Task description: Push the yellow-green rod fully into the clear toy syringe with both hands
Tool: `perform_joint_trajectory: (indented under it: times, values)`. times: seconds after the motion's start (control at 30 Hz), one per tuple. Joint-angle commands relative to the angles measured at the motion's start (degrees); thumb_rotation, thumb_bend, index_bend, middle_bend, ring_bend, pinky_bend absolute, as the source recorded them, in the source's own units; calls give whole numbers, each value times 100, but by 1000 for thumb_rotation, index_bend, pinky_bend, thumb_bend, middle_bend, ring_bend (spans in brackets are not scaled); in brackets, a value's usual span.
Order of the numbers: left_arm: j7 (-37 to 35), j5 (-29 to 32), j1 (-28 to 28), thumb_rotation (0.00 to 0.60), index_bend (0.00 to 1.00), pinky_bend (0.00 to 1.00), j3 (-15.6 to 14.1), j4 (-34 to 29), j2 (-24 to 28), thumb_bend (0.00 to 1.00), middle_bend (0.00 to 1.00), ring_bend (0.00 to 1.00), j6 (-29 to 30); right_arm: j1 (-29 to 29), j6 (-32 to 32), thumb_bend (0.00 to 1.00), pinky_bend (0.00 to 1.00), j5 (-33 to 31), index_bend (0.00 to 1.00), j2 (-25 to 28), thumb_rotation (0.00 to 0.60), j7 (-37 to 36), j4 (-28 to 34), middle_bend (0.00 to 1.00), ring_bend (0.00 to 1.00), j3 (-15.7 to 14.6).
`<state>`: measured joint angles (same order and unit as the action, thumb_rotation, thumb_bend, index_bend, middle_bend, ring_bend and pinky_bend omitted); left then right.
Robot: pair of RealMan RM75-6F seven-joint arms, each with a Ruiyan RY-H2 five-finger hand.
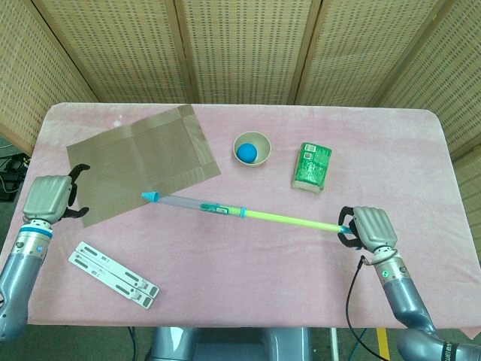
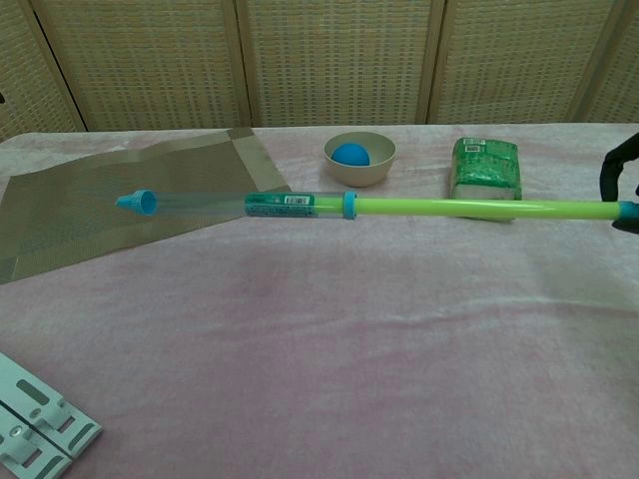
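Note:
The clear toy syringe [image 1: 194,203] [image 2: 225,204] hangs above the pink table, its blue tip [image 1: 149,197] pointing left. The yellow-green rod [image 1: 289,219] [image 2: 479,209] sticks far out of its right end. My right hand [image 1: 367,228] [image 2: 621,180] grips the rod's far right end and holds the whole thing in the air. My left hand [image 1: 51,199] hovers over the table's left side, fingers curled, a good way left of the syringe tip and touching nothing. The chest view does not show it.
A brown woven placemat [image 1: 139,162] lies at the back left. A beige bowl [image 1: 251,148] with a blue ball stands mid-table, a green packet [image 1: 311,166] to its right. A white flat bracket [image 1: 113,274] lies near the front left edge.

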<state>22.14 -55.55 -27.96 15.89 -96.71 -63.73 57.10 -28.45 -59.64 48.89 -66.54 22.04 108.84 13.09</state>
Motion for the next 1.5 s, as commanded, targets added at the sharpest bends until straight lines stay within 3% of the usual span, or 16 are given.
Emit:
perform_joint_trajectory:
  times: [0.03,0.2,0.6,1.13,1.37,1.5]
  values:
    - [257,648,-499,600,216,643,97,251,-174,187,819,717,-535,-49,4,664,752,-41,850,30,600,-12,45,1000,1000,11]
    - [592,1326,-1021,600,239,649,60,438,-395,188,823,721,-921,-110,-14,664,752,-72,851,98,600,4,160,1000,1000,-24]
    - [1334,2476,-2057,600,338,649,-173,575,-762,190,823,721,-1155,-183,49,664,754,-198,851,292,600,-142,263,1000,1000,-125]
    - [1431,2788,-2566,600,384,649,-538,436,-931,191,823,721,-954,-242,91,664,755,-144,851,481,600,-382,346,1000,1000,-214]
    - [1418,2795,-2700,600,411,649,-659,456,-1084,268,823,721,-818,-260,84,664,755,-122,851,494,600,-444,388,1000,1000,-283]
    - [1381,2727,-2729,600,497,649,-696,439,-1139,358,823,721,-743,-267,58,664,755,-101,851,511,600,-455,413,1000,1000,-306]
